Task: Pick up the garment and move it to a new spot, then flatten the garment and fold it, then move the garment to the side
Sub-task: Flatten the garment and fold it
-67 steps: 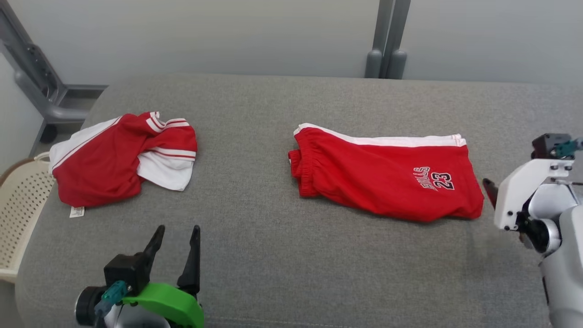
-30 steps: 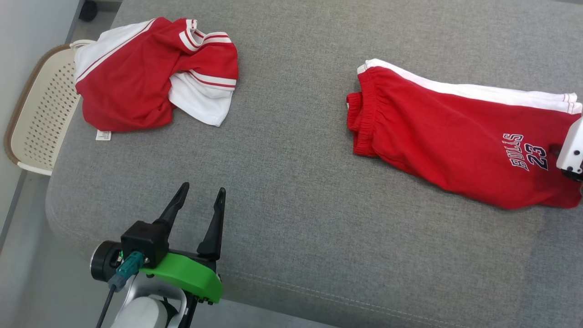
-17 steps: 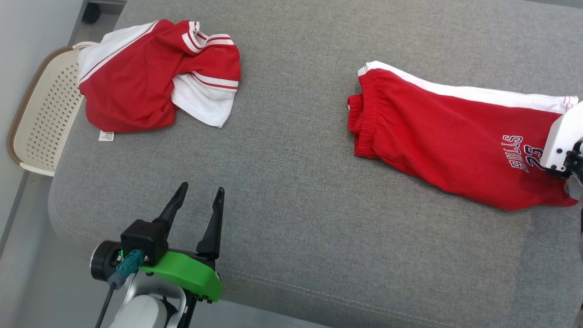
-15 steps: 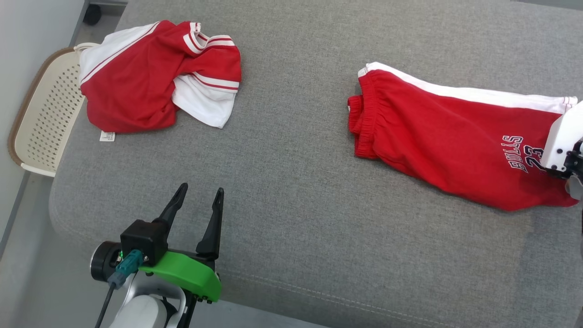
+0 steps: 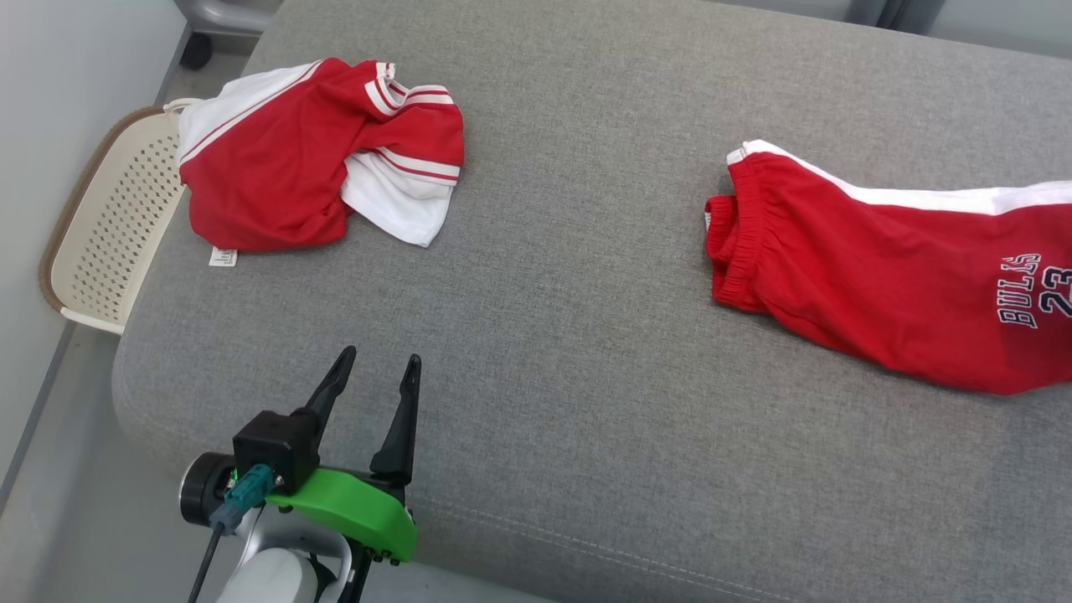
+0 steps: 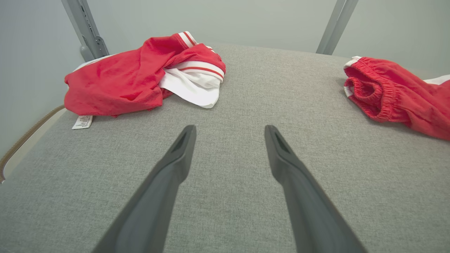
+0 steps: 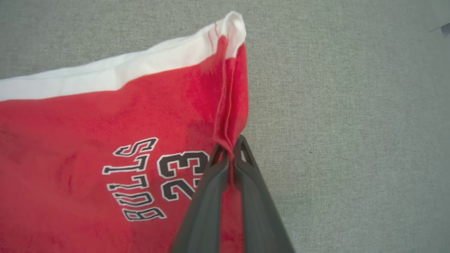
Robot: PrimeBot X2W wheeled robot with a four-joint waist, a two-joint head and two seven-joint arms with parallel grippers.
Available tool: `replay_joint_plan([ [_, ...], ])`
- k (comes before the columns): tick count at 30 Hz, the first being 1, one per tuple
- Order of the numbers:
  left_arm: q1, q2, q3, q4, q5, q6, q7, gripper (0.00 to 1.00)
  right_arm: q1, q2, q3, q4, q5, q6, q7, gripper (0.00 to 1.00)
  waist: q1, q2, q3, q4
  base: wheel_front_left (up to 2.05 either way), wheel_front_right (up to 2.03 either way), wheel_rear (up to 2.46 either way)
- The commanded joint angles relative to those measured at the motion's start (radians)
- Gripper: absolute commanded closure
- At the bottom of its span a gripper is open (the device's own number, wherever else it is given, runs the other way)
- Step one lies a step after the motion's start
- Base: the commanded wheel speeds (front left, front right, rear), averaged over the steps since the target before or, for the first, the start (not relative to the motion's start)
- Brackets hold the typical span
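We saw red shorts with a white side stripe and dark, white-edged "BULLS 23"; a red-and-white jersey with striped trim; a grey padded surface; a cream perforated basket.

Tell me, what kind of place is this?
Probably a laundry-folding corner: red shorts and a crumpled red-and-white shirt lie on a grey padded surface, with a cream basket beside it.

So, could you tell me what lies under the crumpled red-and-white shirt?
The grey cushion carries the shirt; its left edge reaches a cream basket at the rim. Whatever is beneath the folds is covered.
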Motion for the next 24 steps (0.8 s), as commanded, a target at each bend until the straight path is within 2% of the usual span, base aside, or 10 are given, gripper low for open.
replay_joint_plan([
  [1,0.008,-0.001,-0.001,0.003,-0.003,0.003,-0.006,0.0,0.01,0.013,-0.001,-0.005,0.003,-0.001,0.005,1.0,0.0,0.0,-0.012,0.005,0.0,0.0,0.0],
  [7,0.017,-0.003,-0.007,0.015,-0.012,0.002,-0.008,0.0,0.003,0.06,0.066,-0.028,0.053,-0.001,0.058,1.0,0.0,0.0,-0.046,0.013,0.0,0.0,0.0],
  [12,0.027,0.001,-0.007,0.02,-0.016,0.008,-0.006,0.0,-0.006,0.086,0.186,-0.07,0.1,-0.001,0.117,1.0,0.0,0.0,-0.08,0.018,0.0,0.0,0.0],
  [17,0.032,0.0,-0.014,0.02,-0.022,0.01,-0.001,0.0,-0.023,0.115,0.287,-0.096,0.15,-0.001,0.131,1.0,0.0,0.0,-0.106,0.03,0.0,0.0,0.0],
  [21,0.041,-0.001,-0.016,0.018,-0.027,0.012,-0.006,0.0,-0.046,0.147,0.342,-0.075,0.182,-0.001,0.119,1.0,0.0,0.0,-0.113,0.039,0.0,0.0,0.0],
  [24,0.039,-0.008,-0.027,0.023,-0.027,0.005,-0.007,0.0,-0.073,0.177,0.356,-0.015,0.181,-0.001,0.091,1.0,0.0,0.0,-0.114,0.064,0.0,0.0,0.0],
])
